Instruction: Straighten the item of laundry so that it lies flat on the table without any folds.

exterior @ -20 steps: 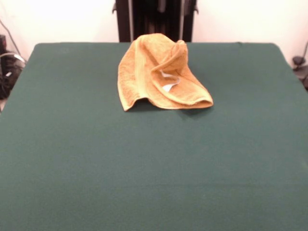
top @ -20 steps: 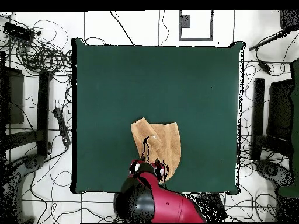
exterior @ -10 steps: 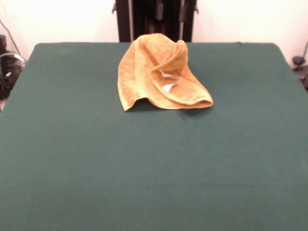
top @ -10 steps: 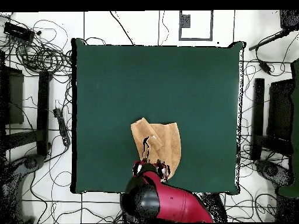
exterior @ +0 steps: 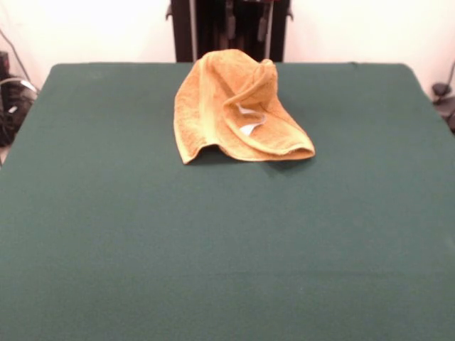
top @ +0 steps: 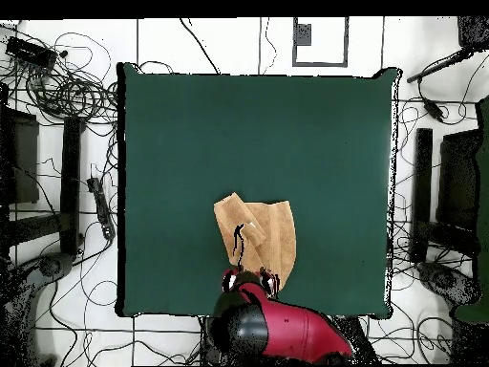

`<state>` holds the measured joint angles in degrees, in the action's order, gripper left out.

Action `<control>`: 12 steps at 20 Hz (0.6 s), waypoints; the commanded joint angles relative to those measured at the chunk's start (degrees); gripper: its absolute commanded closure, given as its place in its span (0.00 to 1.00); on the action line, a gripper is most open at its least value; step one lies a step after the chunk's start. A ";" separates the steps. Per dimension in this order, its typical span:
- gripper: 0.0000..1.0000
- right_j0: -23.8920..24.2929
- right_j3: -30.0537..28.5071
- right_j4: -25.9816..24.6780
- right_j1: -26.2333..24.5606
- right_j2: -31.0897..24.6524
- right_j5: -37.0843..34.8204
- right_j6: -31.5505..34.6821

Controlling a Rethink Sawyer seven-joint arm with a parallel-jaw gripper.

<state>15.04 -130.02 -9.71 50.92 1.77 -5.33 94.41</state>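
The golden-orange towel (exterior: 231, 106) lies bunched and folded near the table's (exterior: 142, 234) edge by my pedestal, and my gripper's (top: 250, 280) state I cannot tell.

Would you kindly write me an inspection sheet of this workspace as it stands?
Surface: dark green table, no damage seen.
Job's things: golden-orange towel lies crumpled and folded over itself near the robot's side, white tag showing; not flat.
Clutter: nothing seen on the table.
Grippers: the red arm sits over the table edge by the towel; jaws cannot be made out.
Cables: many loose black cables on the floor around the table.
Surroundings: black stands and equipment beside the table; white tiled floor.
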 commanded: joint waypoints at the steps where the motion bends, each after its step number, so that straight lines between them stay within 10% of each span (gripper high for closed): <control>1: 0.00 2.21 3.24 -2.69 -3.49 -8.12 0.33 4.09; 12: 0.00 7.95 4.36 -6.34 -2.90 -11.21 -2.73 1.43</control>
<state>21.41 -129.87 -14.09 50.33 -1.22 -5.33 94.41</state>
